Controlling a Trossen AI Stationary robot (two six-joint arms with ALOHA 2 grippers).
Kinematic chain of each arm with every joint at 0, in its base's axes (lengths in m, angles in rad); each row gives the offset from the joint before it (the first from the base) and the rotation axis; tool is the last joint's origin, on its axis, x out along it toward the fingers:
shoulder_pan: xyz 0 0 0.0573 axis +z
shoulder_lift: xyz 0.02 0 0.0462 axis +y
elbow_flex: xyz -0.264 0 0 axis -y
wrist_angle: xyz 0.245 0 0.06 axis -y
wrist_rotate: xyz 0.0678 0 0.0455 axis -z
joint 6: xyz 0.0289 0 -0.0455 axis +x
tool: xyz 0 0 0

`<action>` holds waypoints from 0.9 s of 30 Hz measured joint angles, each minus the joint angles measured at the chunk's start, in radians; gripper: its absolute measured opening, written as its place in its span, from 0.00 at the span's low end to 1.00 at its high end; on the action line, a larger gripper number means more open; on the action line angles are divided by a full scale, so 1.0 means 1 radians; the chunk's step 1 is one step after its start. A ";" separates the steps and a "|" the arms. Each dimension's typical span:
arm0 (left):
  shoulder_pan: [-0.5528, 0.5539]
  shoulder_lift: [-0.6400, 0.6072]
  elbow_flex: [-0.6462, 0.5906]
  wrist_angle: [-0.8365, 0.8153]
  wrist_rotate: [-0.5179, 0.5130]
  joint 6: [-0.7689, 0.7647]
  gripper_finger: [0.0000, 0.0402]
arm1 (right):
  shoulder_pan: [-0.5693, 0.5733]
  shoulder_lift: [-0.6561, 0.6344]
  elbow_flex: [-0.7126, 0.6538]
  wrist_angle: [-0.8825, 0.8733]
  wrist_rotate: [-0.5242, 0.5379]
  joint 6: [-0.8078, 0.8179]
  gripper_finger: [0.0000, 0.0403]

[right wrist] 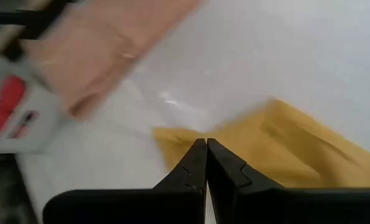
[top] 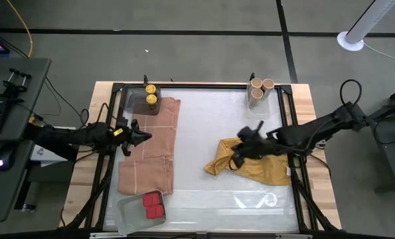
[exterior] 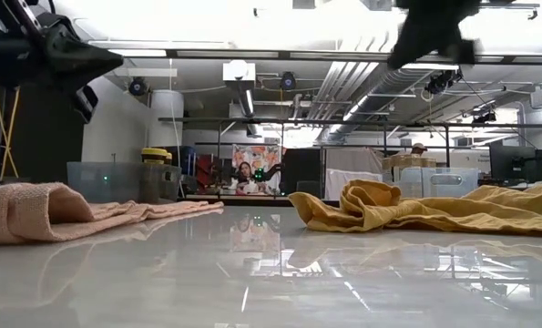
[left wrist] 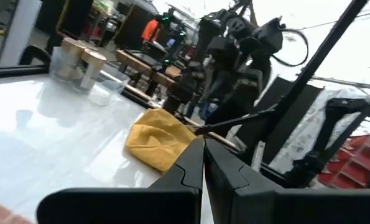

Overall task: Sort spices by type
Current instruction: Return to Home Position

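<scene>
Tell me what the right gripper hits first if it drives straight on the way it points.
Most likely the mustard-yellow cloth: the right gripper, shut and raised, aims down at its edge, though depth is unclear.

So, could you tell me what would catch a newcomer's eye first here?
Likely the crumpled mustard cloth right of centre, under the right gripper, and the peach cloth on the left, by the left gripper. Then the sorting itself, seen from above: red tins in the grey tray bottom left, yellow-capped jars top left, tan-topped jars top right.

Yellow-capped jars (exterior: 156, 156) far back L, past pink cloth (exterior: 61, 211).
</scene>
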 joint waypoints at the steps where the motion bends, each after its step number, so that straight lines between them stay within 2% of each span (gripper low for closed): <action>1: 0.000 0.001 0.000 -0.003 -0.010 0.006 0.00 | -0.032 0.000 -0.051 0.111 -0.041 -0.052 0.00; 5: 0.000 0.001 0.000 -0.006 -0.019 0.001 0.00 | -0.257 0.005 -0.263 0.650 -0.355 -0.328 0.00; 7: 0.000 0.001 0.000 -0.006 -0.022 0.003 0.00 | -0.414 0.002 -0.326 0.810 -0.487 -0.415 0.00; 11: 0.000 0.002 0.000 -0.006 -0.023 0.017 0.00 | -0.695 -0.042 -0.359 0.918 -0.671 -0.543 0.00; 13: 0.000 0.002 0.000 -0.006 -0.023 0.011 0.00 | -0.780 -0.073 -0.359 0.939 -0.763 -0.608 0.00; 15: 0.000 0.002 0.000 -0.007 -0.023 0.010 0.00 | -0.815 -0.108 -0.360 0.930 -0.835 -0.652 0.00; 17: 0.000 0.002 0.000 -0.006 -0.023 0.010 0.00 | -0.804 -0.161 -0.380 0.933 -0.875 -0.685 0.00; 20: 0.000 0.002 0.000 -0.012 -0.023 0.010 0.00 | -0.754 -0.275 -0.473 0.933 -0.859 -0.694 0.00; 27: 0.000 0.002 0.000 -0.015 -0.024 0.009 0.00 | -0.632 -0.709 -0.802 1.005 -0.662 -0.469 0.00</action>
